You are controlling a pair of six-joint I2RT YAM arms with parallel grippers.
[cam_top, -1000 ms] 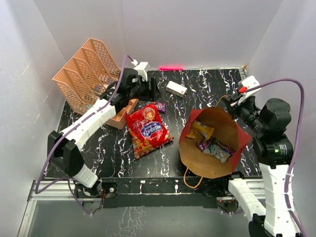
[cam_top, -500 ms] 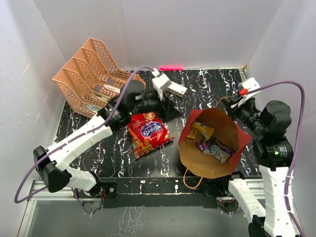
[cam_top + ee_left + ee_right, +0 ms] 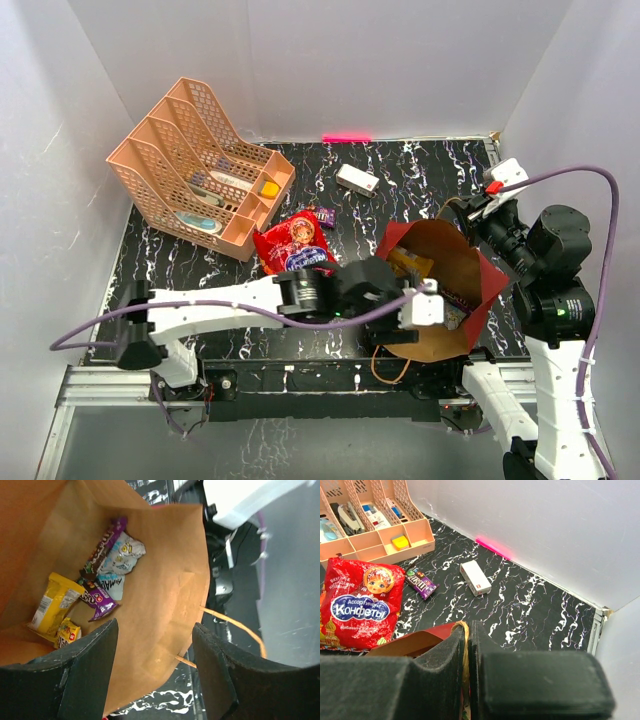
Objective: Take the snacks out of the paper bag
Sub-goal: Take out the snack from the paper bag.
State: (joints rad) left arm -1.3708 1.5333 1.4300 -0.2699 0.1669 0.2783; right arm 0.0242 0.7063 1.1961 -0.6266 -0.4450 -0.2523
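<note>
Paper bag: large, red outside, brown kraft inside; the paper bag [image 3: 452, 252] lies at centre-right of the top view, mouth open upward, its walls creased.
Bag handle: a thin orange cord handle [image 3: 235, 625] loops off the rim at the right of the left wrist view.
Bag contents: in the upper left of the left wrist view, glossy flat wrappers lie in a loose heap against the kraft wall: a yellow packet [image 3: 55, 602], a purple packet [image 3: 100, 600] and a white-blue packet [image 3: 120, 560].
Chip bag: red, crinkly foil, pillow-shaped, with a cartoon face and blue logo; the chip bag [image 3: 292, 245] lies flat on the table left of centre in the top view, outside the paper bag, its lower part hidden by the left arm.
Loose candy: one small dark-purple wrapper [image 3: 421, 584] lies on the table, just above the chip bag in the top view.
Left gripper: at the bag mouth; the left gripper [image 3: 155, 630] has its dark fingers spread wide, nothing between them.
Right gripper: at the bag's upper rim; the right gripper [image 3: 469, 650] has its padded fingers pressed nearly together on a cord handle.
Table: black marble-pattern table [image 3: 420, 170] with white veins.
Other items: a peach plastic mesh file rack [image 3: 190, 165] at upper left of the top view; a small white rectangular box [image 3: 357, 180] at upper centre.
</note>
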